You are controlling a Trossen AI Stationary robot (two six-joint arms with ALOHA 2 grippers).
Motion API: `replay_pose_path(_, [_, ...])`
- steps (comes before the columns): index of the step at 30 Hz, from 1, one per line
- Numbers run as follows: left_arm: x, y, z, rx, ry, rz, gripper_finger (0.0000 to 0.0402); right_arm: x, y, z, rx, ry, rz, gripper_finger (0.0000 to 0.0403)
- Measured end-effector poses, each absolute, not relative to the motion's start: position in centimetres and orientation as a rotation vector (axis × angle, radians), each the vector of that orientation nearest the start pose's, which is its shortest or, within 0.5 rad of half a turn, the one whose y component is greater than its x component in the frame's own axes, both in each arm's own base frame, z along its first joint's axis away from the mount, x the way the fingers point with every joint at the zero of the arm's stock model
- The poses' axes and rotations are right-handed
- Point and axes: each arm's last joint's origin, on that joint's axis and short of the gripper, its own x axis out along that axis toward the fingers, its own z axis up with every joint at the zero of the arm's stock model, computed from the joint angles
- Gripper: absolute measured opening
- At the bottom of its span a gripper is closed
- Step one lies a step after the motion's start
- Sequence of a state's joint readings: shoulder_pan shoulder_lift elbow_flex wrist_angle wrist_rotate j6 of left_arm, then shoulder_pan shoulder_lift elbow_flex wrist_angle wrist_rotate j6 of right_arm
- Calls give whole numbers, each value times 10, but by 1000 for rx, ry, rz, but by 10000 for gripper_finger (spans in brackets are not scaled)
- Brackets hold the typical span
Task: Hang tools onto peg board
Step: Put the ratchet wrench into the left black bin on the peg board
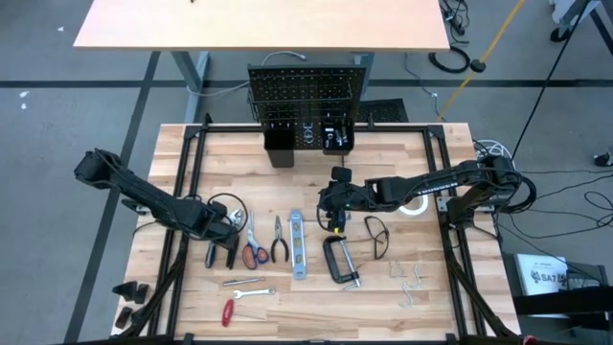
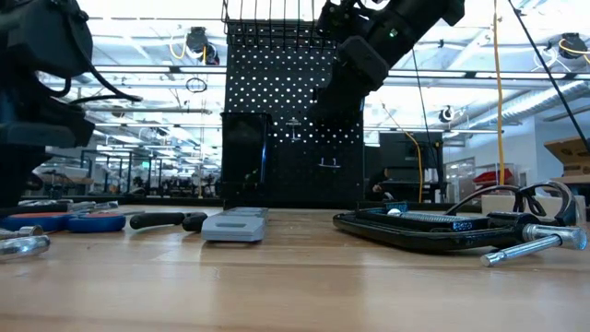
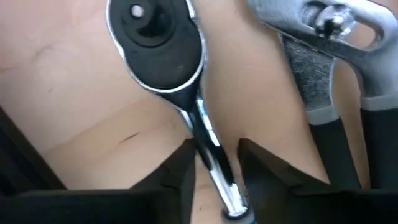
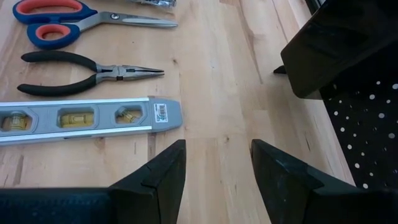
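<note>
Two grippers: both over the table.
Left gripper point(image 3: 214, 171): fingers astride the ratchet wrench point(image 3: 180, 81) handle (touching or apart, cannot tell), wrench lying on the table point(image 1: 316, 297).
Right gripper point(image 4: 214, 165): jaws apart, empty, near the level point(image 4: 87, 119).
Peg board point(image 1: 306, 96): upright at the table's far edge.

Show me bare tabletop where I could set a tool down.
Bare wood lies between the peg board and the tool row, left of the right gripper. Crowded: scissors, pliers, level, C-clamp lie close together.
</note>
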State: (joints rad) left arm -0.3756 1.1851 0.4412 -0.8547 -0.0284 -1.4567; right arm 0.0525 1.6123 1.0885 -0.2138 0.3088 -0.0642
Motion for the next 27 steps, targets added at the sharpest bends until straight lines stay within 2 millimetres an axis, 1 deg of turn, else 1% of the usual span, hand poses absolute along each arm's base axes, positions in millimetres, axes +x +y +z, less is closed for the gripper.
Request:
replay_pose_path(4, [131,-50,131,-757,1399,839,35,344,9,233,-195,736,-224,173])
replay_pose_path(6, [133,-51,134,-734,1397,823,14,344,9,233,-195,737,-225,173])
replay_pose_path(10, [138,-52,140,-672,1383,790,16,343,9,232,-197,743,-224,173])
replay_pose_path(13, [145,-52,150,-631,1308,780,17,343,9,232,-197,745,-224,173])
replay_pose_path(17, [150,-52,162,-607,1243,764,17,343,9,232,-199,750,-224,173])
replay_pose_path(19, [154,-53,170,-605,1175,747,17,342,9,231,-201,765,-223,173])
replay_pose_path(27, [147,-47,199,-584,962,695,17,339,9,228,-211,805,-220,173])
